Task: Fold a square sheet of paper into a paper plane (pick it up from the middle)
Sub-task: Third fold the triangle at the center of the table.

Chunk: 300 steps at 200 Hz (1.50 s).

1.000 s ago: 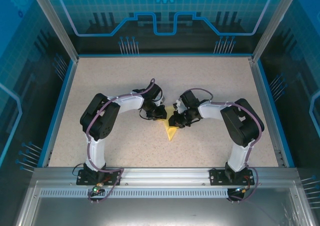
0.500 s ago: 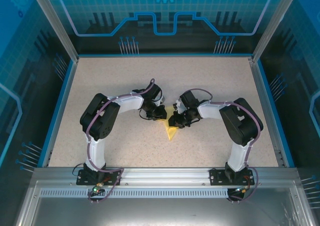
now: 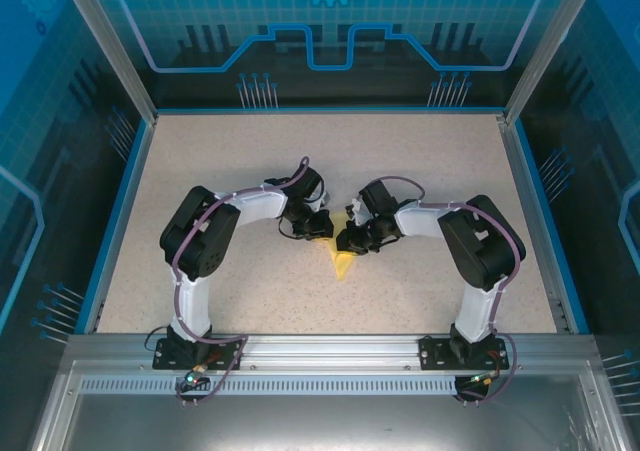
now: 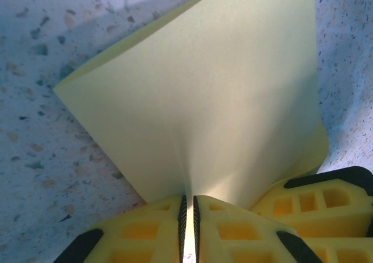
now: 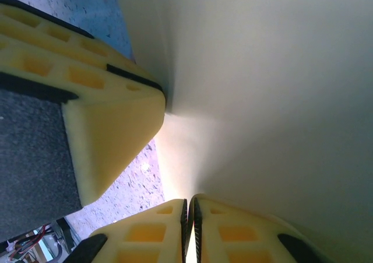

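Jaws nearly closed, the left claw and right claw each pinch an edge of the folded yellow paper, which fans out ahead of them over the speckled surface; from above they hide most of it, fold shape unclear.

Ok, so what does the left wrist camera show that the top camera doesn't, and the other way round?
Left wrist adds: a close look at the left tool shut on the folded yellow paper, which fans out from the pinch and stands off the surface. Top camera adds: both arms meeting mid-table, the right tool facing the left one across the paper, whose pointed tip aims at the near edge. Shared: the yellow paper and the speckled table.
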Each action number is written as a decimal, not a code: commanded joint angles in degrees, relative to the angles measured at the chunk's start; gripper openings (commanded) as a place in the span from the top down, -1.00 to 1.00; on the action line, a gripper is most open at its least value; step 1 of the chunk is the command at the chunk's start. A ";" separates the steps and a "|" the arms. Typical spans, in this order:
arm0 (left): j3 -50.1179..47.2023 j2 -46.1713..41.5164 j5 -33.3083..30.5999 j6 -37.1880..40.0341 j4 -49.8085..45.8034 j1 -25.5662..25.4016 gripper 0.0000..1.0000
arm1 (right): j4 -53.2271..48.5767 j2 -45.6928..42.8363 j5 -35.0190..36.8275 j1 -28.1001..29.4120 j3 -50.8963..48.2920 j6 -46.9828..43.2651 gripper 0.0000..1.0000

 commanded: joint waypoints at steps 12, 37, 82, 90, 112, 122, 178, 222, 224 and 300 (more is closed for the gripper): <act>-0.90 1.63 1.22 0.34 -0.68 0.09 0.71 | 1.28 1.40 -0.52 0.90 0.77 0.74 0.74; -1.03 1.71 1.19 0.39 -0.60 0.14 0.70 | 1.43 2.07 -0.70 0.94 0.78 0.74 0.75; -1.02 1.80 1.31 0.40 -0.69 0.08 0.71 | 0.88 2.83 -0.09 0.94 0.92 0.31 0.72; -1.03 1.80 1.36 0.38 -0.68 0.11 0.70 | 0.61 3.07 0.00 0.89 0.98 0.13 0.70; -0.98 1.79 1.45 0.30 -0.52 0.07 0.70 | -0.03 3.35 0.27 0.91 1.07 -0.18 0.58; -1.03 1.74 1.55 0.19 -0.48 0.08 0.70 | -0.40 3.41 0.36 1.03 1.13 -0.27 0.52; -0.80 -0.46 1.19 -0.13 -0.90 0.14 0.69 | -2.28 3.08 1.58 1.03 1.19 -1.42 0.28; -2.20 -4.83 0.87 -1.92 -1.09 0.73 0.67 | -1.82 2.69 1.48 1.03 0.34 -1.35 0.26; -2.38 -5.04 1.05 -2.14 -0.98 0.73 0.68 | -1.79 2.66 1.51 1.03 0.25 -1.37 0.26; -12.34 -13.78 4.88 -11.98 7.28 0.74 0.74 | -1.34 2.01 1.52 0.86 -1.15 -1.73 0.42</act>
